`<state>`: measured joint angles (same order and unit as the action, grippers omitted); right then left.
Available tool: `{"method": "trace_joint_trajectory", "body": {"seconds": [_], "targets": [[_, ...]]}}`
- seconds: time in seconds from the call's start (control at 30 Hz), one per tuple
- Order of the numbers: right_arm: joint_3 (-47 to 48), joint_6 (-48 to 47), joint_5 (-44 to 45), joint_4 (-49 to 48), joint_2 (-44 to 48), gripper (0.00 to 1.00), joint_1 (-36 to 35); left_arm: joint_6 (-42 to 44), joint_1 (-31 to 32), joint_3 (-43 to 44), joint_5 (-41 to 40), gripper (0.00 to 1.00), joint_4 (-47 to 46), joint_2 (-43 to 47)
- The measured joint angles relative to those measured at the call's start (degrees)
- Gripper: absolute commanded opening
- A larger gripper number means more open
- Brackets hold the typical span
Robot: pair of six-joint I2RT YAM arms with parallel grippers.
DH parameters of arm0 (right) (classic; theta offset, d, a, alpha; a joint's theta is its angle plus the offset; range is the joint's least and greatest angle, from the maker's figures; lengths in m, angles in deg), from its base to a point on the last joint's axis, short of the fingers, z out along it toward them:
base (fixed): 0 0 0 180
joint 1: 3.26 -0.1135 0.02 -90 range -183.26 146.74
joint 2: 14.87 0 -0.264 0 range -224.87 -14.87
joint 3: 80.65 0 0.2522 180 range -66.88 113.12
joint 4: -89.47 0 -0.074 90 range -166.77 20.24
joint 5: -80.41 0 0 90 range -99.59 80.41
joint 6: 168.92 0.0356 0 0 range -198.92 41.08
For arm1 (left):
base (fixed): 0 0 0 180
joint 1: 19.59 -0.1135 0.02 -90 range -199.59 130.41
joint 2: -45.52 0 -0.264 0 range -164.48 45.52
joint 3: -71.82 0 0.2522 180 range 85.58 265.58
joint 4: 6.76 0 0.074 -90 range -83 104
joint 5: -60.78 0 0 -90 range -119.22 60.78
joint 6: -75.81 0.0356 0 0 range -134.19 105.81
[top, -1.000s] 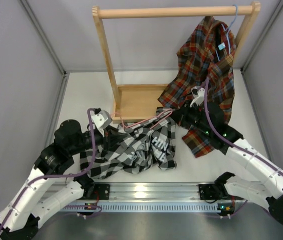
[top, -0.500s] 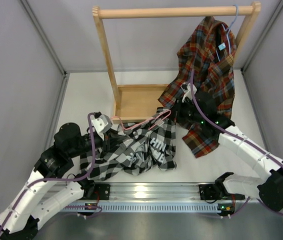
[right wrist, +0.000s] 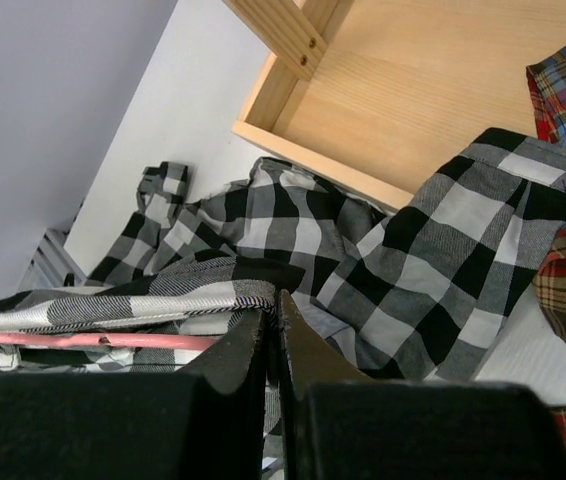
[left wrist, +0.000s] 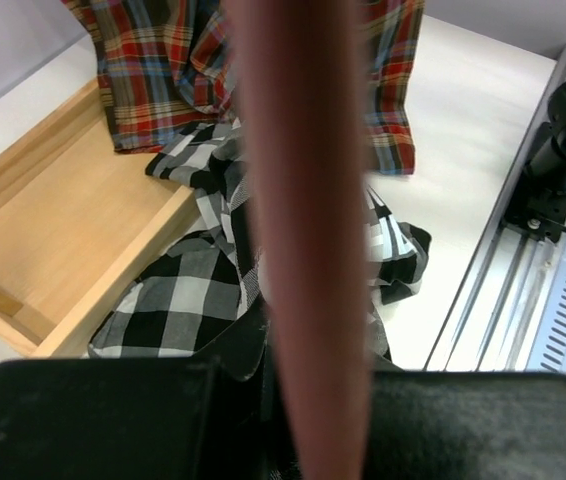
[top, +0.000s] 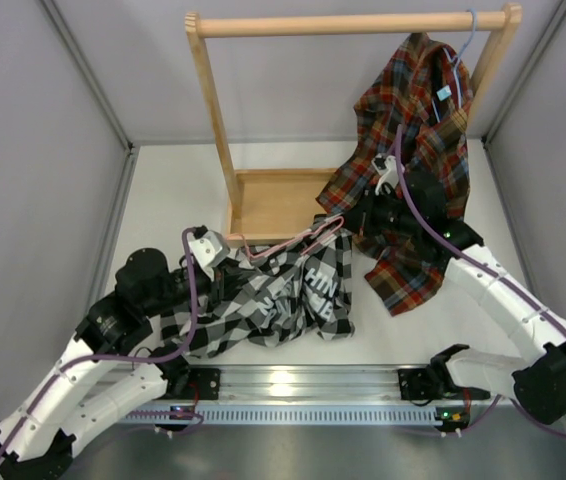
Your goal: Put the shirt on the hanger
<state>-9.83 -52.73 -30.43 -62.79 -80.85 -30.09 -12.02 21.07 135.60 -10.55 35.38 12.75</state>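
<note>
The black-and-white checked shirt [top: 273, 300] lies bunched on the table in front of the wooden rack base. The pink hanger [top: 293, 242] lies across its top edge, one end inside the fabric. My left gripper [top: 221, 262] is shut on the hanger, whose pink bar [left wrist: 303, 200] runs between the jaws in the left wrist view. My right gripper [top: 351, 228] is shut on the shirt's edge; in the right wrist view the fingers [right wrist: 275, 330] pinch a hem of checked cloth [right wrist: 163, 300] with the hanger [right wrist: 73, 341] just below.
A wooden clothes rack [top: 348, 22] with a tray base [top: 268, 200] stands behind. A red plaid shirt [top: 413, 150] hangs from it on a light blue hanger [top: 463, 50], draping onto the table beside my right arm. The metal rail [top: 293, 385] runs along the front.
My right gripper has moved slightly right and back, pulling the shirt's edge along the hanger. My left gripper has moved down a little with the hanger.
</note>
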Motion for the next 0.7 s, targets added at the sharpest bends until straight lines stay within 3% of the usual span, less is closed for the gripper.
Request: {"method": "trace_joint_trajectory", "body": {"seconds": [0.43,0.7], "targets": [[3.19,-1.79,0.66,5.18,-2.08,0.0,2.19,1.95,4.96,0.9,-8.17,0.0,-1.57,-5.22],[14.23,-4.46,5.33,13.09,-8.9,0.0,1.57,2.95,12.0,3.34,-18.56,0.0,-2.32,-8.61]]}}
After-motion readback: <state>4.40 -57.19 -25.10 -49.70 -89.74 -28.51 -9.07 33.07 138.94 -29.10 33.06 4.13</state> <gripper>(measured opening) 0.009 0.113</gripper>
